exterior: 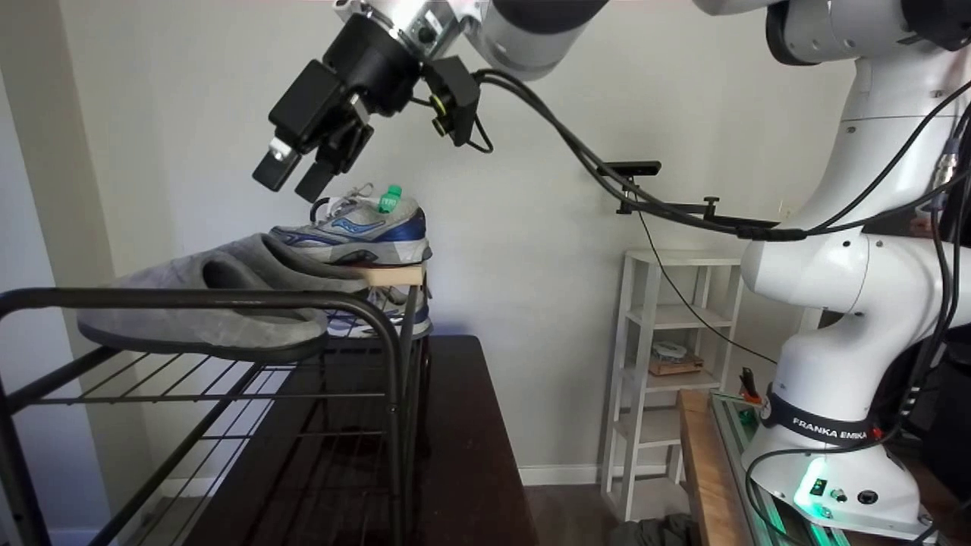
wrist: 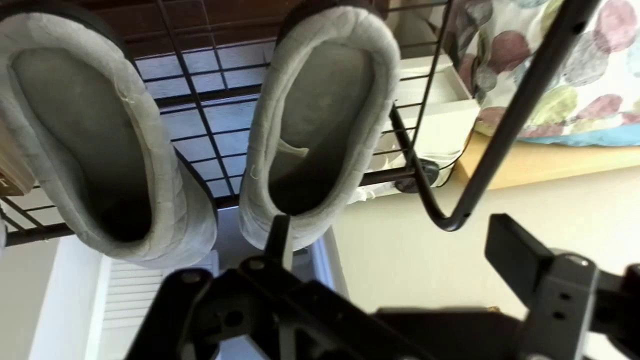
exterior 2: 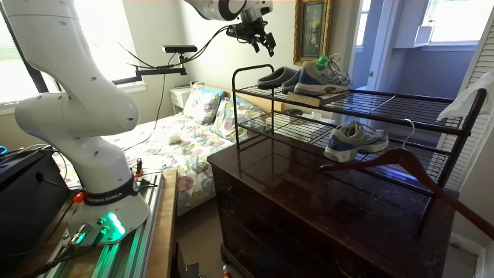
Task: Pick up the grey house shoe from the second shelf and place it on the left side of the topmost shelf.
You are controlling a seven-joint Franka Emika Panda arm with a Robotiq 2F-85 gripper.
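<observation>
Two grey house shoes stand side by side on the topmost shelf [exterior 2: 370, 101] of the black rack. The outer grey house shoe [exterior 2: 276, 78] is by the rack's end hoop; it also shows in an exterior view [exterior: 182, 330] and the wrist view [wrist: 325, 85]. The inner grey house shoe [wrist: 75, 110] is partly hidden behind a sneaker in an exterior view [exterior 2: 289, 85]. The second shelf [exterior 2: 297, 129] holds a sneaker, with no grey house shoe visible on it. My gripper [exterior: 294, 176] is open and empty, above and apart from the shoes; its fingers show wide apart in the wrist view [wrist: 392, 235].
A sneaker [exterior 2: 322, 83] with a green item in it rests on a book [exterior 2: 318, 99] beside the shoes. Another sneaker [exterior 2: 355, 141] is on the second shelf. The end hoop [exterior: 190, 299] rises above the top bars. A hanger [exterior 2: 401, 158] leans at the rack. The rack stands on a dark dresser [exterior 2: 278, 185].
</observation>
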